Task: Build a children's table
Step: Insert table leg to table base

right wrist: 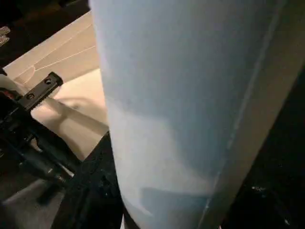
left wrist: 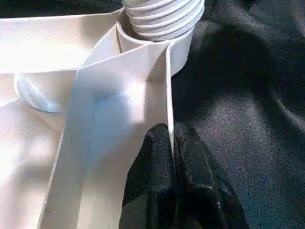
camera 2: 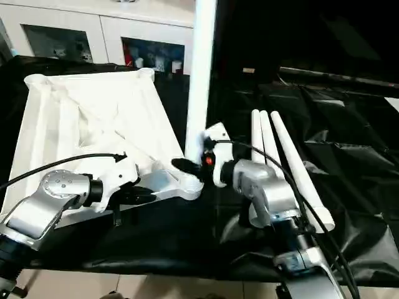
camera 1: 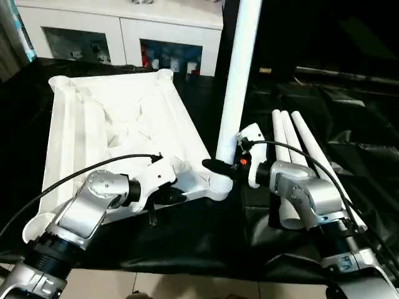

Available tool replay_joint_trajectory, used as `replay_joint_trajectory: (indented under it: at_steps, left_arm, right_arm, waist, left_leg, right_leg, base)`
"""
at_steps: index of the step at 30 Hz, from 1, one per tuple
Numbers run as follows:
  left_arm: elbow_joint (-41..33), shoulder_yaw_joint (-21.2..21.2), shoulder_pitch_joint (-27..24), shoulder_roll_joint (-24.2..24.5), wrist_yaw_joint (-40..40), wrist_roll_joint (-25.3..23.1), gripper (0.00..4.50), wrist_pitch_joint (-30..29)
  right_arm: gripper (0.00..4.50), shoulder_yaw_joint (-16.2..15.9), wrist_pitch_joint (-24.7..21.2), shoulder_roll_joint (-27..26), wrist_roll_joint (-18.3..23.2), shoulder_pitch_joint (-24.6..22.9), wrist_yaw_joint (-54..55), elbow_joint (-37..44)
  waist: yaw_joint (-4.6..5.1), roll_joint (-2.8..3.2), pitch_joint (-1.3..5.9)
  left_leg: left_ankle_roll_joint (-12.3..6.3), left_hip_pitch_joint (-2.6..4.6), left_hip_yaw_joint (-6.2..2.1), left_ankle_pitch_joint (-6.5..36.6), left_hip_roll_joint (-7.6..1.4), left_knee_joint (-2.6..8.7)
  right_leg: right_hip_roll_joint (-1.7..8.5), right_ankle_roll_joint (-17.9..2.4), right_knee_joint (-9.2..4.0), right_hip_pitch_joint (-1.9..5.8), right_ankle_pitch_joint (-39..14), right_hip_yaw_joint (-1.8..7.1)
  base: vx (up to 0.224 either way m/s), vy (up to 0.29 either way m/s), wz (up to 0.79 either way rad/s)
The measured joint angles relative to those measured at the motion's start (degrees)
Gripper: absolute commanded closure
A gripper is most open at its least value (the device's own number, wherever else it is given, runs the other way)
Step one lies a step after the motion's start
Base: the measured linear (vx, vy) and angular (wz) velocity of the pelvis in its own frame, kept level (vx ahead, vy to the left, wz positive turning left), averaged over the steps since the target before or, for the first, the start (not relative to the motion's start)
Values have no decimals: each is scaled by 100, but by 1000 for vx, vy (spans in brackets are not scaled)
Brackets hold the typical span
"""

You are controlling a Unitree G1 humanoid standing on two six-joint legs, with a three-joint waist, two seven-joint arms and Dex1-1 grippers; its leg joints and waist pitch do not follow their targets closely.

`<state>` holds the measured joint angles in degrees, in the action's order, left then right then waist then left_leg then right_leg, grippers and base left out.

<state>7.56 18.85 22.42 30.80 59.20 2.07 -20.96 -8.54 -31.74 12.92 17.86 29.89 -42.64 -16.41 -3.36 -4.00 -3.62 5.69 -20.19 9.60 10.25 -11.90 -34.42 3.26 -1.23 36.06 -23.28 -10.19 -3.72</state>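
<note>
item: white plastic square table top (camera 1: 118, 124), lying underside up on the black-draped work table (camera 1: 187, 237), ribs and diagonal braces facing upward, rounded sockets at the corners. it occupies the left half of the scene, running from the near edge toward the far white cabinet with glass doors (camera 1: 124, 31).

item: white tapered plastic tube leg (camera 1: 237, 81), standing upright in the near right corner socket (camera 1: 219, 185) of the top; its threaded end shows at the socket mouth in the left wrist view, seated partly in.

item: three loose white tube legs (camera 1: 293, 149), lying side by side on the black cloth to the right of the top, running near to far, well apart from the socket.

item: left gripper (left wrist: 174, 157), black fingers clenched on the thin upright side wall of the top, one finger on each face of the wall, just near of the socketed corner. silver forearm enters from the near left.

item: right gripper (camera 1: 225, 167), black fingers set about the foot of the upright leg, just above the socket, grasping it; the leg's white surface lies close against the right wrist camera. silver forearm enters from the near right, crossing over the near ends of the loose legs.
</note>
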Motion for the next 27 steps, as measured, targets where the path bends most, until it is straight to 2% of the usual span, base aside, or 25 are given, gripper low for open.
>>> replay_joint_trajectory:
  at_steps: [5,10,17,23,27]
  left_arm:
    - [43,2,19,-10,8,-2,450,26]
    - [90,10,33,-10,0,-27,450,86]
    - [118,9,34,13,2,-55,450,119]
    - [121,10,34,18,17,-53,450,141]
    - [180,10,45,14,16,-51,450,145]
  right_arm:
    - [259,30,78,-53,-19,1,66,-68]
    - [259,201,292,-249,-21,54,233,-420]
    - [259,334,371,-344,29,13,232,-505]
    - [259,546,649,-477,167,-298,302,-386]
    - [259,675,910,-638,242,-507,416,-365]
  waist:
    - [0,2,-1]
    - [6,2,-1]
    - [4,10,-4]
    - [0,20,-4]
    - [1,56,0]
  left_leg:
    - [0,1,-1,0,0,0]
    - [1,3,-2,0,0,0]
    - [1,10,-6,0,0,0]
    - [1,12,-8,0,0,1]
    - [1,19,-10,0,0,1]
  right_leg:
    - [0,0,0,0,0,0]
    - [0,-1,0,2,0,0]
    - [0,-1,0,9,0,-1]
    - [0,-2,0,11,1,-3]
    - [0,-2,-1,18,1,-3]
  base:
    - [0,0,0]
    - [0,0,0]
    - [0,0,0]
    - [0,0,0]
    - [0,0,0]
